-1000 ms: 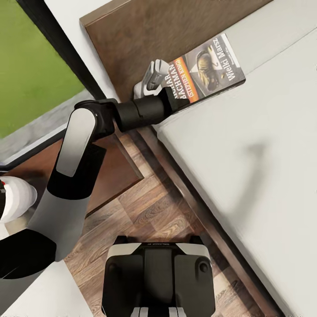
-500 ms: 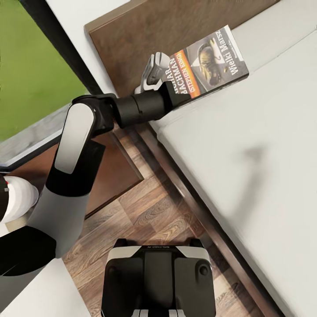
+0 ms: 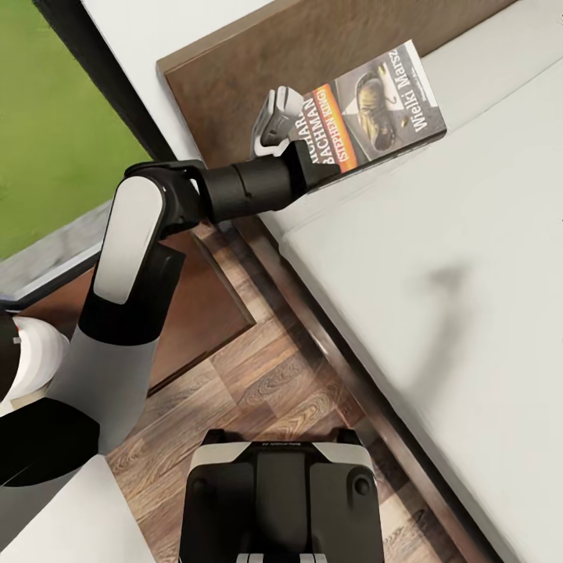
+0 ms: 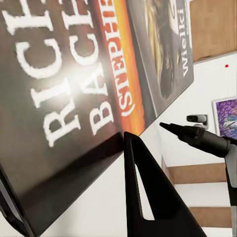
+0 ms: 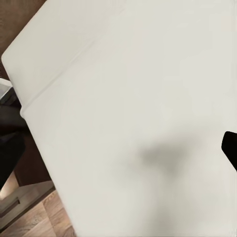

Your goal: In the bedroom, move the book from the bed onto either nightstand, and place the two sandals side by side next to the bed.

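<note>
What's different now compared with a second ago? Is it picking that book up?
Yes. The left gripper, shut on the book, has carried it a little higher and farther toward the headboard, off the bed. The grip stayed the same; the nightstand stayed put.

Head high, downward — wrists close; shared bed (image 3: 438, 258).

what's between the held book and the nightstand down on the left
In the head view, the left gripper grips the book by the headboard; its dark forearm and the bed's wooden side rail lie between it and the nightstand.
</note>
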Controlling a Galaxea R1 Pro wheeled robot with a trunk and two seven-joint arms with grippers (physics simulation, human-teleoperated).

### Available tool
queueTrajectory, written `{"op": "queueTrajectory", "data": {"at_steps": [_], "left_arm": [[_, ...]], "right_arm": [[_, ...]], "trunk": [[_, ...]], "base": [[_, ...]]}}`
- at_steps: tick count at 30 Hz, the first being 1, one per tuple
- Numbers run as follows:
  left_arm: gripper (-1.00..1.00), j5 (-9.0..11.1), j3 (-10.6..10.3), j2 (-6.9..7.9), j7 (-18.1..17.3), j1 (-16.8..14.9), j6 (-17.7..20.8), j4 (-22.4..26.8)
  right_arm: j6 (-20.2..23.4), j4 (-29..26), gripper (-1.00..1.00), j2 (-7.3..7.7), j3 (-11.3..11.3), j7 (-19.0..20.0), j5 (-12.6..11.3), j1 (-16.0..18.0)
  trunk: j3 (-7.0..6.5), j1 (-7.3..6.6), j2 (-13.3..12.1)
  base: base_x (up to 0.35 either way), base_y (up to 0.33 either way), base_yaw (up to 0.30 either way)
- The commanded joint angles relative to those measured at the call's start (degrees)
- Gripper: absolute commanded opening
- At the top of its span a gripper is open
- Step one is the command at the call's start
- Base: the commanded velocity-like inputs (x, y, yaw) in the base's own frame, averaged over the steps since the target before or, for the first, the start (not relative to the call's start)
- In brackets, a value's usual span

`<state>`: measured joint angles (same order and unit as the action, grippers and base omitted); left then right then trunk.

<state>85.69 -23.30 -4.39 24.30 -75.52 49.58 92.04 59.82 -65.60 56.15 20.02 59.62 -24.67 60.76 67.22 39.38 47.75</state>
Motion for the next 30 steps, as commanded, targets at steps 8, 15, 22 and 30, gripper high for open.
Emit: {"op": "queueTrajectory", "data": {"at_steps": [8,15,22,30], "left_arm": [[-1.00,0.59,0.23,-0.25,0.26,-0.20,0.44,0.06],[-1.00,0.61,0.05,-0.50,0.36,-0.46,0.55,0.07],[-1.00,0.61,-0.08,-0.70,0.44,-0.55,0.59,0.07],[-1.00,0.62,-0.18,-0.84,0.47,-0.58,0.60,0.07]], "right_arm": [[0.18,0.03,1.00,0.01,0.01,0.32,0.18,0.06],[0.18,0.03,1.00,0.01,0.01,0.32,0.14,0.06],[0.18,0.03,1.00,0.01,0.01,0.32,0.09,0.06],[0.18,0.03,1.00,0.01,0.01,0.32,0.08,0.06]], "trunk": [[-0.73,0.02,0.04],[-1.39,0.02,0.04],[-2.05,0.02,0.04],[-2.80,0.02,0.04]], "base": [[-0.003,0.000,0.000],[-0.118,0.000,0.000],[-0.218,0.000,0.000],[-0.093,0.000,0.000]]}}
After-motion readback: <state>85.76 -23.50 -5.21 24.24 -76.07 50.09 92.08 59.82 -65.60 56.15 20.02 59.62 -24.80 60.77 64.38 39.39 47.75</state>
